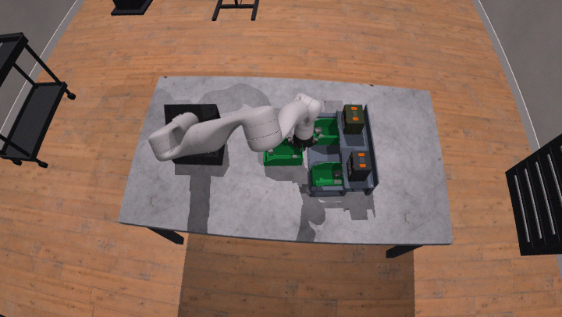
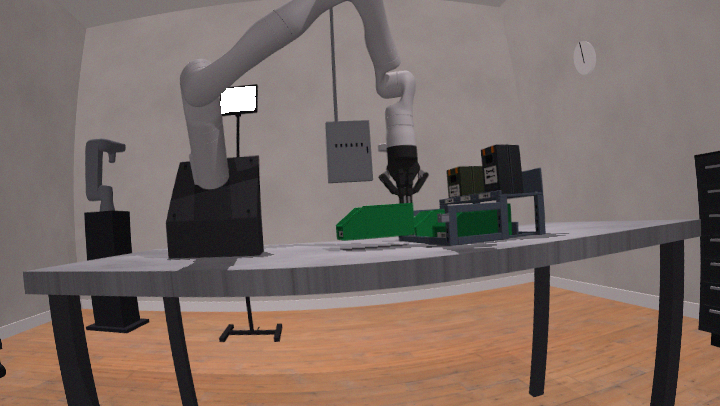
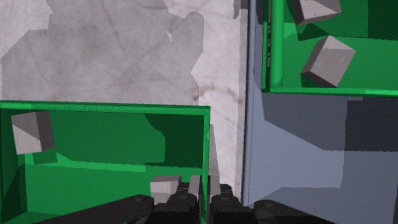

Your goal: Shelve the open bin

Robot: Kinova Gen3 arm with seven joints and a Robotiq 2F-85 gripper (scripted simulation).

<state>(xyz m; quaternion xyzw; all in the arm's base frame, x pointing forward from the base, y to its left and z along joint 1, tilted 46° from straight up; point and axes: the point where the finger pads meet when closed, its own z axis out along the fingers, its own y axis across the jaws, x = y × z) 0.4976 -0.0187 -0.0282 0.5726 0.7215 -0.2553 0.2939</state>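
Observation:
The green open bin (image 1: 283,159) (image 2: 378,221) (image 3: 95,187) hangs slightly above the table, with its low open front towards the robot base and its tall back wall near the shelf. Grey parts lie in it, one (image 3: 32,134) near the front and one (image 3: 165,186) near the back. My gripper (image 1: 302,147) (image 2: 405,200) (image 3: 204,191) points down and is shut on the top of the back wall. The gap (image 1: 324,156) (image 3: 300,172) in the shelf row is just beyond, between the far green bin (image 1: 329,125) (image 3: 377,65) and the near green bin (image 1: 324,173).
The blue-grey shelf (image 1: 325,193) (image 2: 451,229) has its front lip right of the held bin. Its upper board (image 1: 352,141) carries an olive box (image 1: 353,121) (image 2: 466,180) and a dark box (image 1: 359,165) (image 2: 506,168). The black robot base (image 1: 200,157) (image 2: 216,234) stands left.

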